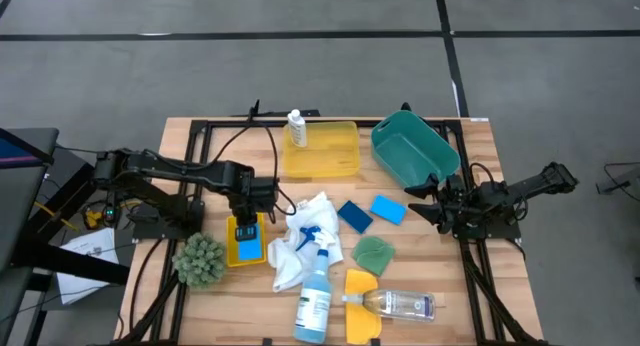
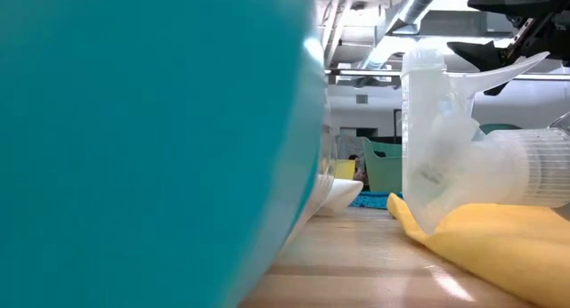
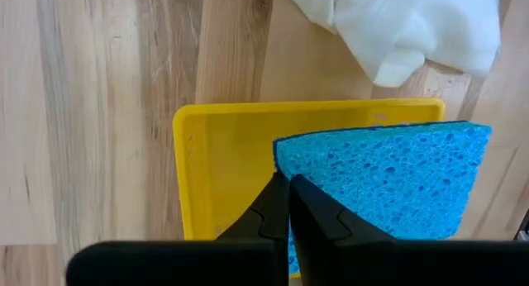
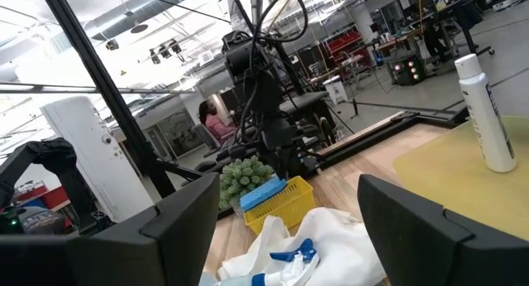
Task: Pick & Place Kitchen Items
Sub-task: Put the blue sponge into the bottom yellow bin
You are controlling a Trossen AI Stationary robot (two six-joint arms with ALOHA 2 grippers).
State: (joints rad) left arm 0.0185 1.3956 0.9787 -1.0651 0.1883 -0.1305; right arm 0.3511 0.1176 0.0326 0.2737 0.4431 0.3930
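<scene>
My left gripper (image 1: 244, 226) is shut on a blue sponge (image 3: 388, 183) over the small yellow tray (image 1: 232, 248) at the left. My right gripper (image 1: 420, 201) is open and empty in the air beside the teal bin (image 1: 415, 151). A white bottle (image 1: 296, 129) stands on the big yellow tray (image 1: 325, 156). On the table lie a white cloth (image 1: 305, 231), the blue-liquid spray bottle (image 1: 316, 286), two blue sponges (image 1: 355, 217) (image 1: 388, 209) and a green cloth (image 1: 375, 253). The clear bottle (image 1: 400, 304) lies partly on the yellow cloth (image 1: 361, 311). My left gripper pinches the sponge's edge (image 3: 281, 166) near one corner between its two fingers. The fingers come from above, slanting toward the table's near side. The sponge is held tilted above the small yellow tray (image 3: 223, 170), its held end raised, as the right wrist view (image 4: 263, 192) shows.
A spiky green ball (image 1: 200, 259) sits next to the small yellow tray, near the left edge. The teal bin stands at the far right. Bare wood lies between the small tray and the big yellow tray. Cables run along the table's frame.
</scene>
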